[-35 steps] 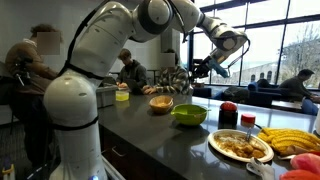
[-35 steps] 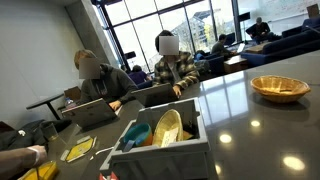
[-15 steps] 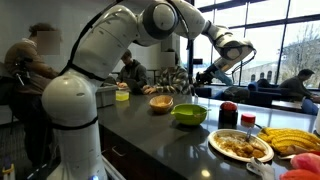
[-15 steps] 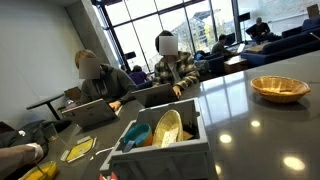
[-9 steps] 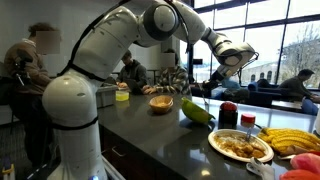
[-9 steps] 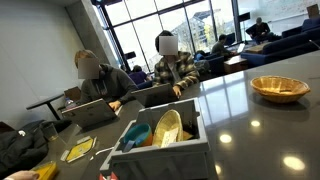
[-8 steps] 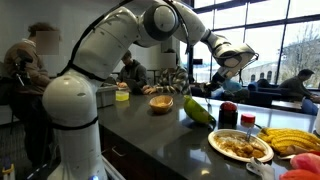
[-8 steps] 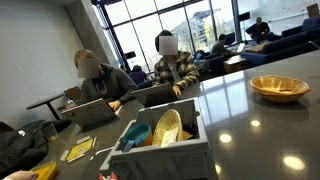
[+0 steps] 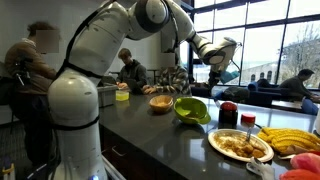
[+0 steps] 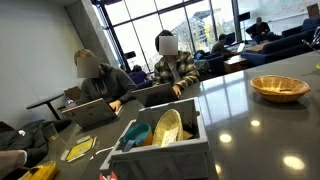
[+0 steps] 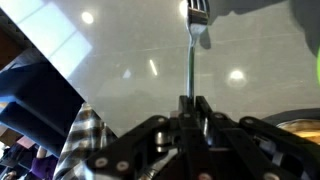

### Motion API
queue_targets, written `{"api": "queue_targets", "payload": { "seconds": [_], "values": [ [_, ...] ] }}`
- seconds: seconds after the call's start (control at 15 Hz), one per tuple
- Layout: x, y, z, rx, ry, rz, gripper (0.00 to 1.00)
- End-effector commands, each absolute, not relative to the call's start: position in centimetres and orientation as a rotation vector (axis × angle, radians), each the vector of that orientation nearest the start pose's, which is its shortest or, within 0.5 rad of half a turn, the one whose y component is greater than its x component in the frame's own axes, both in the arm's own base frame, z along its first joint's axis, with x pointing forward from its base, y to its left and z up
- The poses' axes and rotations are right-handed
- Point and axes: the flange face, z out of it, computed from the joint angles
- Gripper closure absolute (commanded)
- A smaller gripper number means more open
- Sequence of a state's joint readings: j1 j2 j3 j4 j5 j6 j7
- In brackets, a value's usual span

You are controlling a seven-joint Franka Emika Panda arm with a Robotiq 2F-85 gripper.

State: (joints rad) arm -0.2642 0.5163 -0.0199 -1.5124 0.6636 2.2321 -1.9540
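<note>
In the wrist view my gripper is shut on the thin handle of a metal fork, whose tines point away over the glossy grey counter. In an exterior view the gripper hangs above the counter, just over a green bowl that stands tilted on its edge. I cannot tell whether the fork touches the bowl. A wooden bowl sits behind the green one and also shows in an exterior view.
A plate of food, bananas and a red-lidded jar stand near the counter's front. A grey caddy holds dishes. People sit at tables behind the counter.
The arm has swung back and down toward the window. The green bowl, flat on the counter at first, has tipped up onto its edge.
</note>
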Motion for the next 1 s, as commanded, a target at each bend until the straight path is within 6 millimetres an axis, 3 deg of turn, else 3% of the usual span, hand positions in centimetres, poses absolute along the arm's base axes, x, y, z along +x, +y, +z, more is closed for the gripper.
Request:
{"api": "queue_targets", "payload": {
  "seconds": [0.0,0.2,0.67,0.93],
  "values": [
    [68.3,-14.9,42.9,-2.394,-1.999,-0.936,0.97],
    [67.7,-12.7,44.7,-2.434,-1.99,-0.947,0.97],
    [64.8,-13.7,45.4,-2.543,-1.777,-0.841,0.97],
    [64.2,-12.6,46.8,-2.522,-1.781,-0.814,0.97]
  ]
}}
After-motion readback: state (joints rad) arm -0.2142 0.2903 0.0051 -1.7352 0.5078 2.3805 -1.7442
